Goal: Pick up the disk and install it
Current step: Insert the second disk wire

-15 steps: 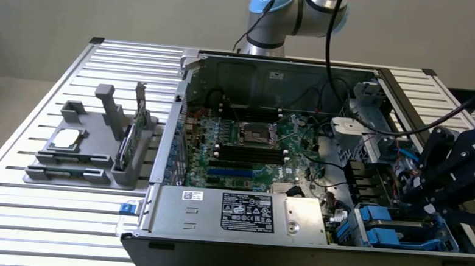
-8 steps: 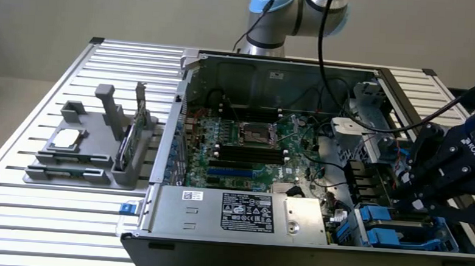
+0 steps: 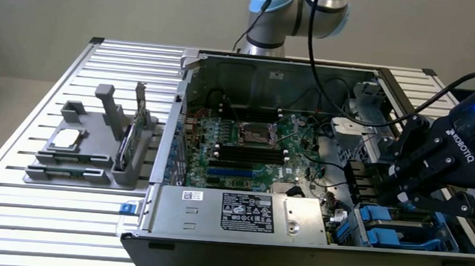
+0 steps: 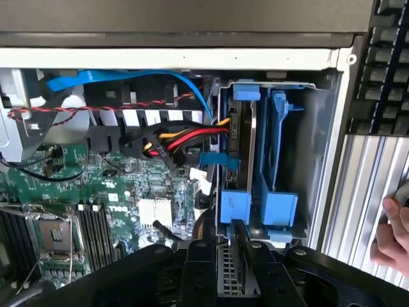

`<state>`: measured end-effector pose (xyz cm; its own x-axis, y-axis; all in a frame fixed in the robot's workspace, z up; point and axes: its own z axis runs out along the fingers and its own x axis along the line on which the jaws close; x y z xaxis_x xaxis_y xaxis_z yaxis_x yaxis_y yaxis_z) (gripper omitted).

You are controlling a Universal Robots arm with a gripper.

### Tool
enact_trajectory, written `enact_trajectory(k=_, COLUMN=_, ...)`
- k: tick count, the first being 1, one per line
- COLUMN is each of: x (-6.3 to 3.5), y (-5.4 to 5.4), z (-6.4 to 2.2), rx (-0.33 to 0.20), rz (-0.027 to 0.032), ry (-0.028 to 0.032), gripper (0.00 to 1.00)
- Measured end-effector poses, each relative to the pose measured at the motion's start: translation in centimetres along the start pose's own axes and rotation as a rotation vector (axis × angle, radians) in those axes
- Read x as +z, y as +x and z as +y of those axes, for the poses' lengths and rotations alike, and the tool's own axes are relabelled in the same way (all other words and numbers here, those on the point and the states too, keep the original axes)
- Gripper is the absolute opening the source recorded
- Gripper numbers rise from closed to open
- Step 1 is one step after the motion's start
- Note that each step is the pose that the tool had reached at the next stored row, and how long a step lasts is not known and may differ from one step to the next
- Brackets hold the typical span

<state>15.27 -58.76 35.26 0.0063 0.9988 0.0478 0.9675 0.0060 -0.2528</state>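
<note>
The gripper [image 3: 409, 200] hangs at the right edge of the exterior frame, over the open computer case's [image 3: 215, 244] drive bay. On the wrist view its fingers [image 4: 239, 246] are part open near the disk [image 4: 238, 153], which stands on edge in the bay at centre-right, clipped in blue. A person's hand [image 4: 393, 236] shows at the far right.

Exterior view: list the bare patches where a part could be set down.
Free: the slatted table in front of the grey parts holder, and behind it towards the far edge. Crowded: the open computer case, full of boards and cables, and its drive-bay corner under the gripper.
</note>
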Motion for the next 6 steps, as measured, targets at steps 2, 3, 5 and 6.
enact_trajectory(k=2, x=0.00, y=0.00, z=0.00, rx=0.000, rz=0.0000, ry=0.0000, gripper=0.25)
enact_trajectory(k=3, x=0.00, y=0.01, z=0.00, rx=0.000, rz=0.0001, ry=0.0000, gripper=0.25)
enact_trajectory(k=5, x=0.00, y=0.01, z=0.00, rx=0.000, rz=0.0001, ry=0.0000, gripper=0.25)
enact_trajectory(k=6, x=0.00, y=0.02, z=0.00, rx=0.000, rz=0.0000, ry=0.0000, gripper=0.25)
